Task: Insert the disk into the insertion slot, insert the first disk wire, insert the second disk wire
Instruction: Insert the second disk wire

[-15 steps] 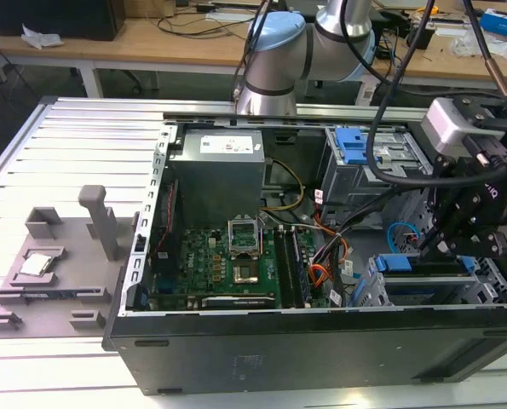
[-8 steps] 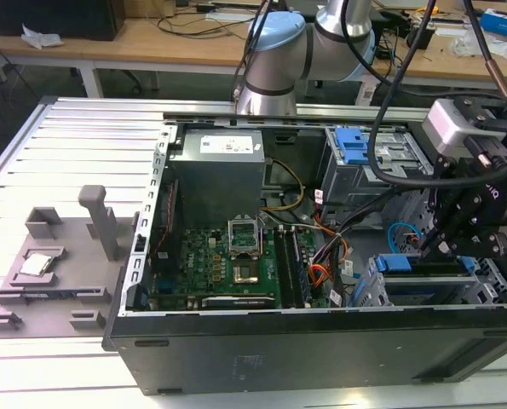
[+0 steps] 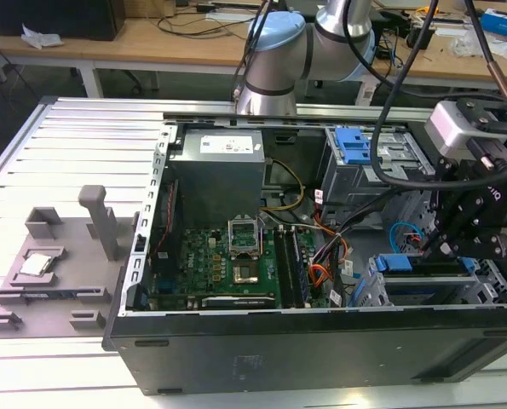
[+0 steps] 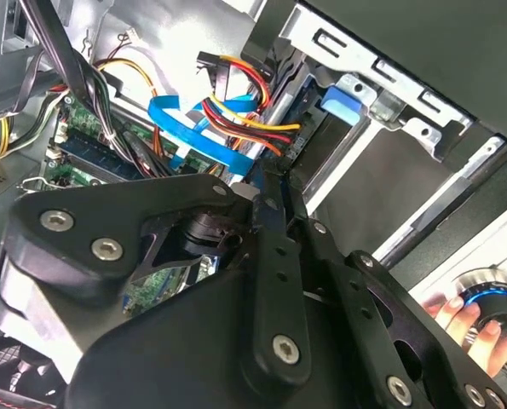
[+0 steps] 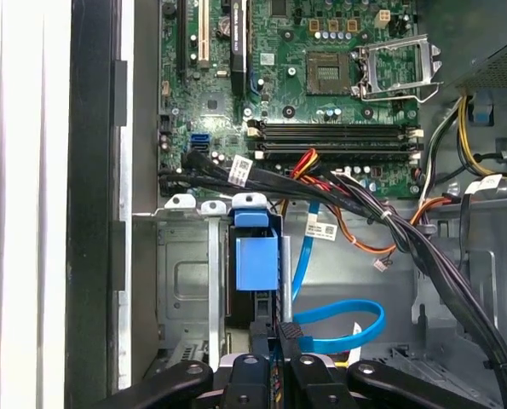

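Disk (image 5: 256,260) sits in the insertion slot (image 5: 185,281), tool (image 5: 279,336) partly hiding it.

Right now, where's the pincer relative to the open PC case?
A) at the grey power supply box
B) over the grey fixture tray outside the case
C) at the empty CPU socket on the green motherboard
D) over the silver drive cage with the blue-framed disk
D: in the exterior view the pincer hangs right at the blue-framed disk in the silver perforated drive cage, at the case's end on the exterior view's right.

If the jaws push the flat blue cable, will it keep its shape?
Probably not. The blue cable lies in a loose loop beside the disk, so it seems floppy. It would likely bend aside and spring back partly. It looks thin and light.
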Tool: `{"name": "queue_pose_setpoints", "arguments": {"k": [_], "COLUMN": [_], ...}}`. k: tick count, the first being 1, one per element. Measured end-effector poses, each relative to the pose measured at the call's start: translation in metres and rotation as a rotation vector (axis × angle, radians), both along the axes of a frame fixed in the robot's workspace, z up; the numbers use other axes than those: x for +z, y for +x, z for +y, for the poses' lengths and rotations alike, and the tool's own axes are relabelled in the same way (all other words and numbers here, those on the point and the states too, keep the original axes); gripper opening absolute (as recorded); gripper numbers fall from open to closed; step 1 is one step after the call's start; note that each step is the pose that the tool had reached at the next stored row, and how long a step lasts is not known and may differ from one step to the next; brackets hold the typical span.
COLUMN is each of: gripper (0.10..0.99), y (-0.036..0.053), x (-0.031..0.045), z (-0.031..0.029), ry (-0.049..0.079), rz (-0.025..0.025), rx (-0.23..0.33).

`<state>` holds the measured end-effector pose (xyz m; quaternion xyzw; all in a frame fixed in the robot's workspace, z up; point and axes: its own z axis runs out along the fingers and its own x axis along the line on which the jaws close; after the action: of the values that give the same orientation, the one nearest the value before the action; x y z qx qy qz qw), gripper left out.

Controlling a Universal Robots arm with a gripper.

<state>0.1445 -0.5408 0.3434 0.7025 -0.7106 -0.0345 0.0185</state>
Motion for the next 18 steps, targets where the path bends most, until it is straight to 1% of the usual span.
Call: {"name": "queue_pose_setpoints", "arguments": {"k": [7,11,18], "gripper": [0.161,0.161,0.169], "y": [0.0001,-0.0001,-0.0001], "x": [-0.0012,-0.0043,-0.0052], "z": [-0.0020,-0.0021,-0.0021], "ry": [0.000,0.000,0.000], "rz": [-0.0001,0.0000,-0.0001], "rx": [0.000,0.000,0.000]}}
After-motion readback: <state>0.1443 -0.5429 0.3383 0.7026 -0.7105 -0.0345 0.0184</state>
